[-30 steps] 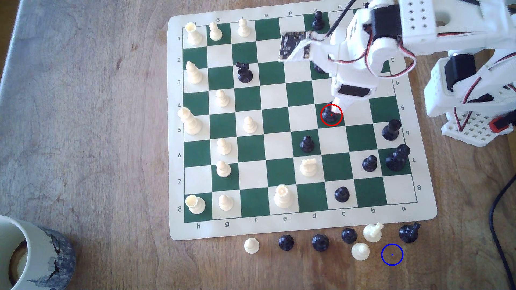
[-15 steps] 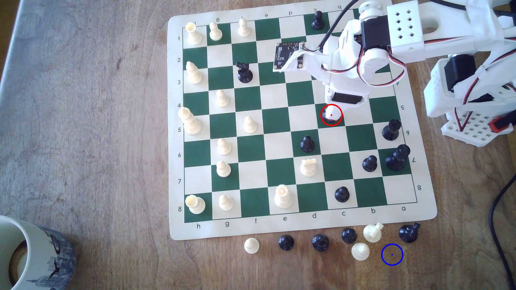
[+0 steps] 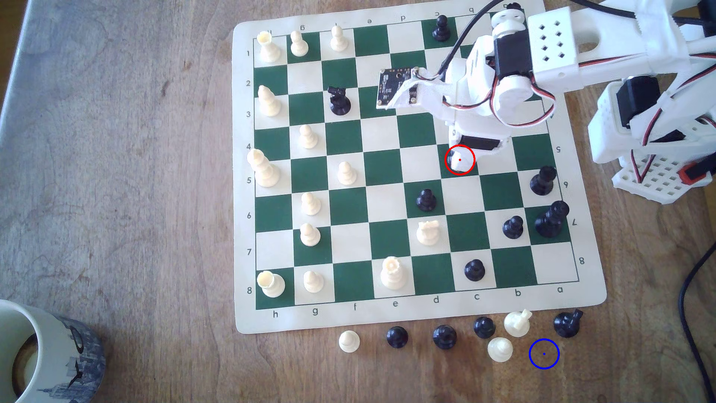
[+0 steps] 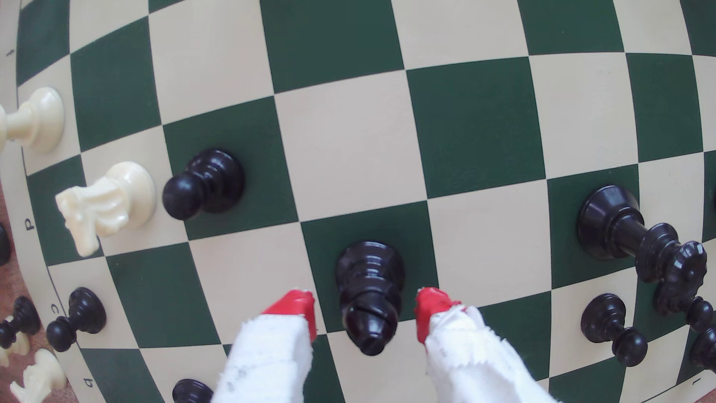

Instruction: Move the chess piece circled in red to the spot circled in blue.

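Note:
The chess piece circled in red (image 4: pixel 370 271) is a glossy black piece with a slit, pointed head, standing on a green square of the chessboard (image 3: pixel 422 314). My gripper (image 4: pixel 364 306) is open and straddles its head. The red-tipped fingers (image 4: pixel 296 306) stand apart from it on either side. In the exterior view the gripper (image 3: pixel 461 161) sits inside the red ring, and its white finger covers nearly all of the piece. The spot circled in blue (image 3: pixel 544 353) is bare wood off the board's near edge, toward the exterior view's right.
Captured pieces stand on the wood by the blue ring: a white pawn (image 3: pixel 499 348), a white knight (image 3: pixel 517 322) and a black knight (image 3: pixel 567 323). A black pawn (image 3: pixel 426 199) stands a square from the gripper. A mug (image 3: pixel 38 356) is at lower left, a black cable (image 3: pixel 693 310) at right.
The arm has swung slightly toward the exterior view's left and come down. The finger now covers the circled piece, which was plainly visible one second ago.

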Available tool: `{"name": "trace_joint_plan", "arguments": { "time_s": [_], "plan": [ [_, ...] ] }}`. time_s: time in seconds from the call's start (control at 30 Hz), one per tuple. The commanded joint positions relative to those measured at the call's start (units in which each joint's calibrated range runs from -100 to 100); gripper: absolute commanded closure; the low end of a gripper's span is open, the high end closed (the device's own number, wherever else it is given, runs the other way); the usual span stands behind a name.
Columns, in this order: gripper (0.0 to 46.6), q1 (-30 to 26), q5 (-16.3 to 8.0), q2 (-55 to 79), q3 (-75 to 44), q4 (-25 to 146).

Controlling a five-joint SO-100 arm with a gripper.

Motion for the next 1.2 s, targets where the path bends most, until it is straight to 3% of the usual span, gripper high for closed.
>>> {"name": "trace_joint_plan", "arguments": {
  "time_s": [0.0,0.33,0.83,1.17],
  "plan": [
    [32.9,-0.60,-0.34,0.00,-0.80,-0.44],
    [35.6,-0.76,-0.29,0.17,-0.80,-0.20],
    [43.5,-1.54,-0.34,-2.38,-2.79,3.98],
    [44.1,-1.38,0.00,-11.72,-23.64,22.24]
  ]
}}
